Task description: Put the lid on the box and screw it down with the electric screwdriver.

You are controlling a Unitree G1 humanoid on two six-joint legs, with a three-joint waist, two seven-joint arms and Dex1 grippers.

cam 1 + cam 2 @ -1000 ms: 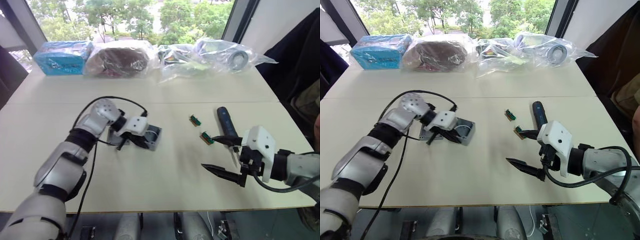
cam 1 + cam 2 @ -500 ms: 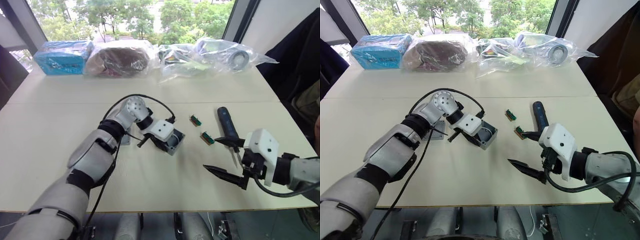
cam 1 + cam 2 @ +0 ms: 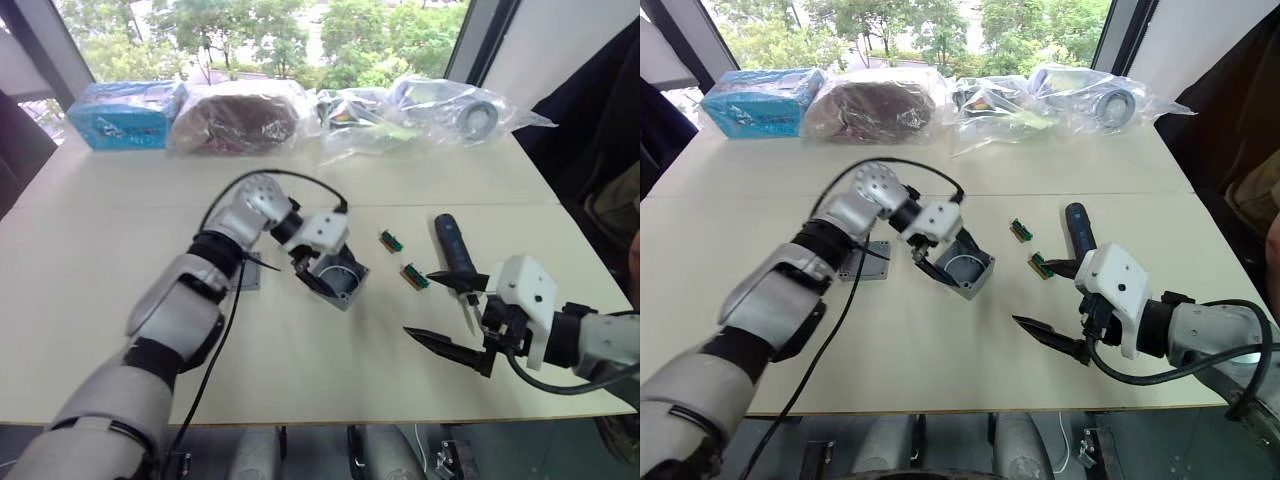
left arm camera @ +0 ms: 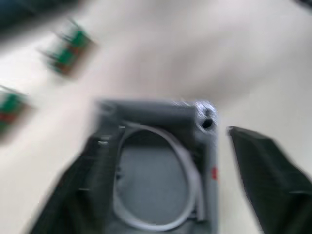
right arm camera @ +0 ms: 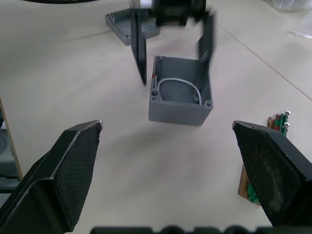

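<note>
The grey box [image 3: 338,282] stands on the table near the middle, its open top showing a white ring inside. My left gripper [image 3: 318,262] is open just above it, one finger [image 5: 139,51] on each side and clear of its walls. The flat grey lid [image 3: 865,262] lies on the table to the left, under my left forearm. The dark electric screwdriver [image 3: 455,245] lies on the right. Just in front of the screwdriver, my right gripper [image 3: 420,305] is open and empty.
Two small green connector parts [image 3: 390,240] [image 3: 414,276] lie between the box and the screwdriver. A blue package [image 3: 128,113] and several clear plastic bags [image 3: 440,108] line the far edge of the table. A black cable loops over my left arm.
My left gripper carried the box to the right, from beside the lid toward the table's middle, then opened and let it go. The right arm has stayed in place.
</note>
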